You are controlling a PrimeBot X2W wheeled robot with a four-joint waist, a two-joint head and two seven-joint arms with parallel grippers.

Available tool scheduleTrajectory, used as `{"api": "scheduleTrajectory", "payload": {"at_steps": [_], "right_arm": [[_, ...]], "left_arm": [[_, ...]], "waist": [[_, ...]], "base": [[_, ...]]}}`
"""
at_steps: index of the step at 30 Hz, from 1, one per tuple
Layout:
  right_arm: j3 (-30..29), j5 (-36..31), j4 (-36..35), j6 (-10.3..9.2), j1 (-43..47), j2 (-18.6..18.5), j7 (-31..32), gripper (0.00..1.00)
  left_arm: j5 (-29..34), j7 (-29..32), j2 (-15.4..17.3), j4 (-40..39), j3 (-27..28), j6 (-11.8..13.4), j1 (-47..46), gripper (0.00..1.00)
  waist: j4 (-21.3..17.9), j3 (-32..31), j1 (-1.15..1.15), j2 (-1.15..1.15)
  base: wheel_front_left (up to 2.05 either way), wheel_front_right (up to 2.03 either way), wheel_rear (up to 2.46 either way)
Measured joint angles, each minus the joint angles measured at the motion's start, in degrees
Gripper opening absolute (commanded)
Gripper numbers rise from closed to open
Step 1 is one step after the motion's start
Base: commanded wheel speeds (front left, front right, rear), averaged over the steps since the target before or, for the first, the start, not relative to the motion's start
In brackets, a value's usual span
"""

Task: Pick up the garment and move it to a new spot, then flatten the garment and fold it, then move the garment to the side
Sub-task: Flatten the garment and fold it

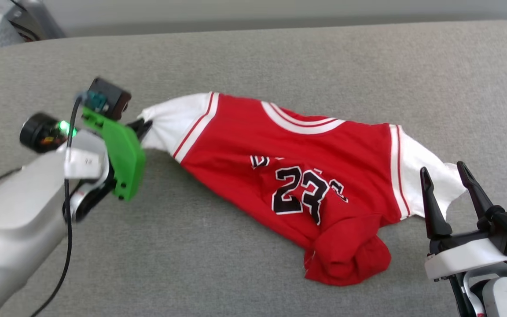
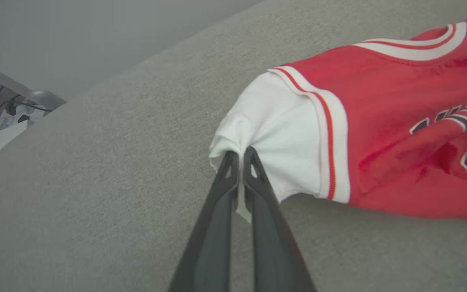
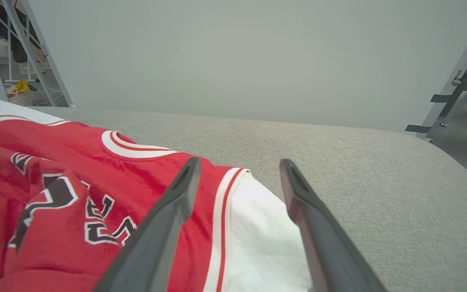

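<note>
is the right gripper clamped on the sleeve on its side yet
No, the right gripper has its two fingers spread wide apart at the white sleeve of the garment, not closed on it.

A broad grey fabric-covered surface (image 1: 280, 57) runs back to a plain pale wall (image 3: 233, 52), with slanting metal frame struts (image 3: 466, 54) on grey floor (image 3: 460, 146) alongside.

One garment (image 1: 244, 132). Two tools: left tool (image 2: 241, 156), right tool (image 1: 443, 169). One surface (image 1: 253, 66).
</note>
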Motion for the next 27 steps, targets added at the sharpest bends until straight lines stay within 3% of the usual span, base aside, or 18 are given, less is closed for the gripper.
{"api": "scheduleTrajectory", "payload": {"at_steps": [5, 11, 21, 22, 27], "right_arm": [[-0.7, 0.0, 0.9, 0.00, 1.3, -0.2, 0.0, 1.00], [-1.4, 0.1, 2.5, 0.00, 2.4, -0.3, 0.0, 1.00], [-2.7, 0.3, 4.2, 0.00, 2.9, -0.8, 0.0, 1.00], [-3.0, 0.4, 4.3, 0.00, 2.9, -1.1, 0.0, 1.00], [-4.2, 0.7, 3.6, 0.00, 2.8, -3.2, 0.0, 1.00]], "left_arm": [[-3.1, -2.6, 3.7, -5.1, 0.5, 4.9, 9.2, 0.00], [-6.3, -4.7, 4.3, -7.0, -0.4, 8.2, 18.6, 0.00], [-9.0, -7.2, -0.3, -2.4, -2.1, 8.2, 25.1, 0.03], [-8.9, -8.5, -0.6, -1.9, -1.9, 8.3, 25.3, 1.00], [-7.2, -16.5, -1.4, -1.3, -0.1, 11.6, 26.0, 1.00]], "waist": [[1.8, -2.1, 0.00, 0.00], [2.7, -3.7, 0.00, 0.00], [2.5, -5.3, 0.00, 0.00], [2.5, -5.6, 0.00, 0.00], [2.7, -7.3, 0.00, 0.00]], "base": [[0.00, 0.00, 0.00], [0.00, 0.00, 0.00], [0.00, 0.00, 0.00], [0.00, 0.00, 0.00], [0.00, 0.00, 0.00]]}}
